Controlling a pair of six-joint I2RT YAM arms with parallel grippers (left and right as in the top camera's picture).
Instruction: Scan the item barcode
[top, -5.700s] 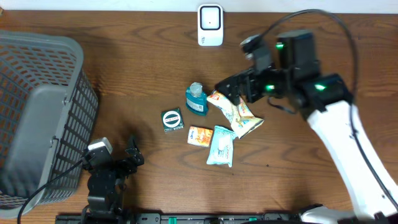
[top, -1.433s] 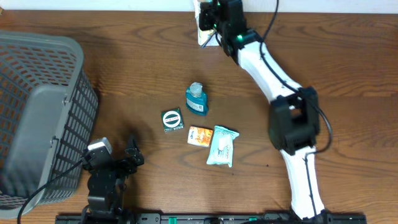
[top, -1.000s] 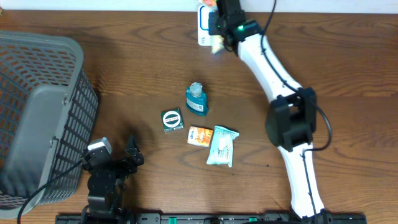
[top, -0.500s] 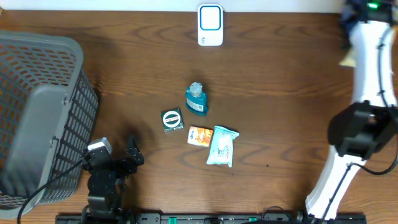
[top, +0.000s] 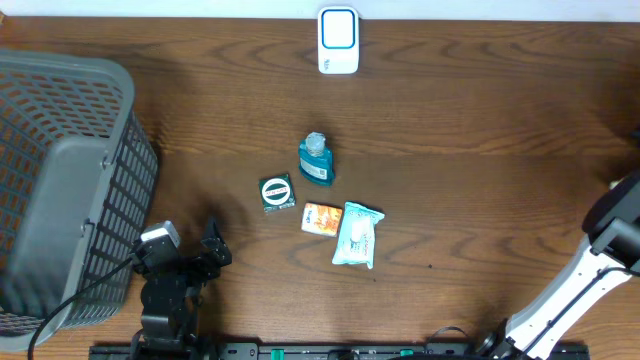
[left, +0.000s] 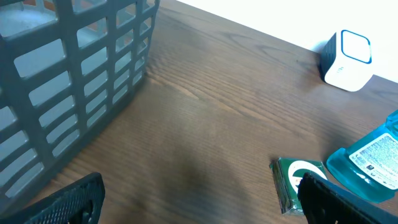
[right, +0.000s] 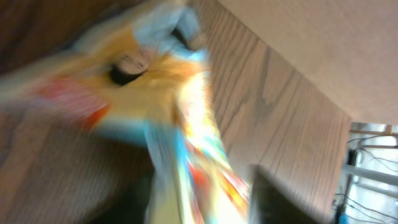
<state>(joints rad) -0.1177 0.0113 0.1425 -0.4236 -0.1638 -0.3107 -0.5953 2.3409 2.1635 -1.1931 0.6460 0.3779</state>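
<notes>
Four small items mid-desk (top: 480, 120): bottle (top: 316, 160), green box (top: 277, 193), orange pack (top: 322, 218), wipes (top: 356, 234). At far edge, scanner (top: 338, 40); at left, basket (top: 60, 190). Low near the green box, left end effector (left: 199, 208), released, fingers wide, empty. Filling the right wrist view, snack packet (right: 168, 124), blurred, close before right end effector (right: 205, 202), desk wood and desk edge behind. Right grip: cannot tell.
</notes>
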